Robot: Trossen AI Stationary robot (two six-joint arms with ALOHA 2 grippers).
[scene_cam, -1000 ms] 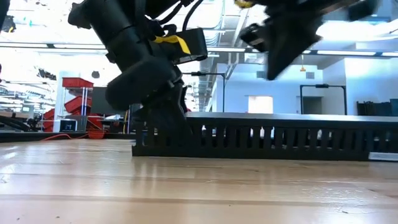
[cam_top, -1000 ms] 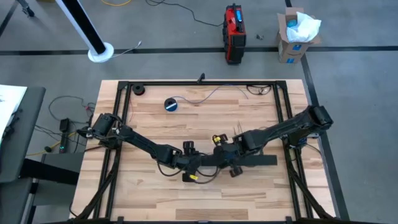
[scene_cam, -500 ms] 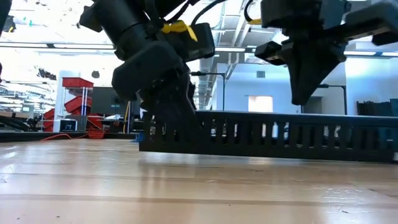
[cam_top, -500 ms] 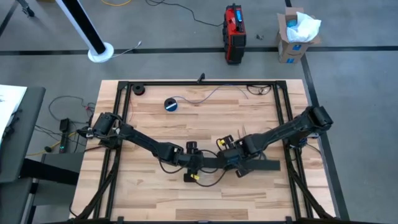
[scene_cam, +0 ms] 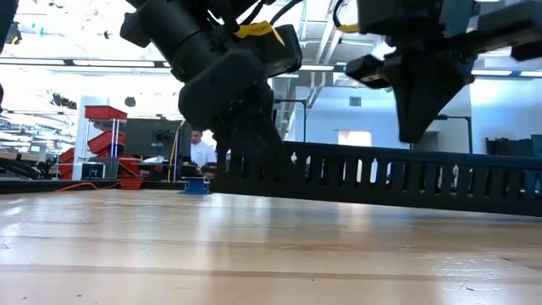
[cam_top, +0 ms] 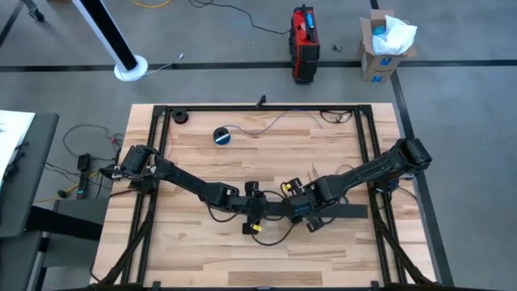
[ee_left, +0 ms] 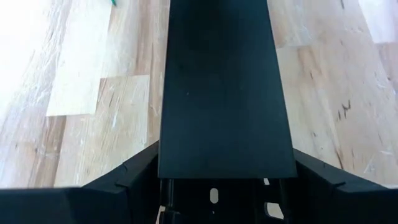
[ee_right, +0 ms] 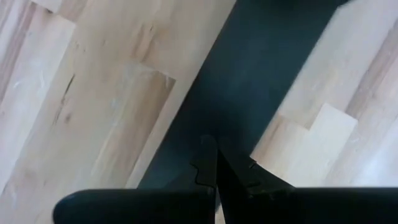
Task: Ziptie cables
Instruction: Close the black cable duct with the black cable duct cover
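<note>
A long black slotted strip (cam_top: 343, 212) lies across the table's middle. In the low view the black slotted strip (scene_cam: 389, 174) is tilted, its left end raised. My left gripper (cam_top: 260, 210) is shut on that end. My right gripper (cam_top: 311, 212) is shut and points down just over the strip's middle (ee_right: 261, 74). The cables (cam_top: 271, 123), thin wires, lie loose on the table by its far edge, away from both grippers. My left gripper holds the strip's left end (ee_left: 225, 163) between its two fingers (ee_left: 134, 177), one on each long side. The fingers slant steeply down onto the strip, coming from the table's left. That end is lifted off the table, and the strip slopes down toward the right. My right gripper's shut fingertips (scene_cam: 413, 135) stand at the strip's top edge; I cannot tell whether they touch it.
A small blue-and-black tape roll (cam_top: 223, 135) sits far left of centre. A black frame (cam_top: 161, 145) runs along the table's left, far and right sides. Bare wood lies near the front edge (cam_top: 258, 259). A person shows in the room beyond (scene_cam: 200, 151).
My left gripper has gone up and a little toward the table's right edge, raising the strip's left end off the table. The strip lay flat and now slopes. My right gripper has come down over the strip's middle and moved slightly right, then stayed still.
</note>
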